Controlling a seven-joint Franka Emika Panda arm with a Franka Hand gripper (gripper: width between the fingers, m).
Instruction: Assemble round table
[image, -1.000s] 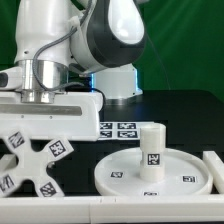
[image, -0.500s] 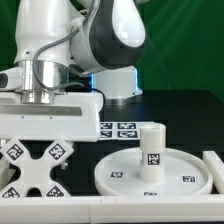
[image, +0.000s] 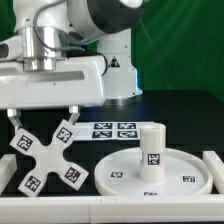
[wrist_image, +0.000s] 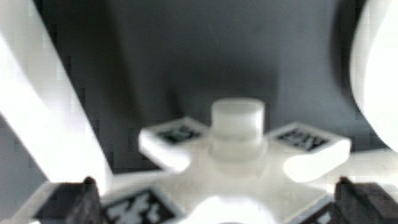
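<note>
The white four-armed cross piece (image: 45, 160) stands tilted on its edge on the dark table at the exterior view's left, its tags facing the camera. My gripper (image: 44, 118) hangs just above it, open, with one finger on each side and its top still between them. In the wrist view the cross piece (wrist_image: 222, 165) fills the space below the gripper (wrist_image: 215, 204), and the dark fingertips (wrist_image: 75, 200) stand clear of its arms. The large round disc (image: 125, 172) lies at the exterior view's right. The short thick post (image: 151, 146) stands upright on the disc.
The marker board (image: 115, 130) lies behind the disc, between it and the robot's base. A white rail (image: 110, 206) runs along the table's front edge and another (image: 213, 163) along the right side.
The gripper has opened, let go of the cross piece and risen. The cross piece now stands tilted on its edge, turned slightly from where it was held.
</note>
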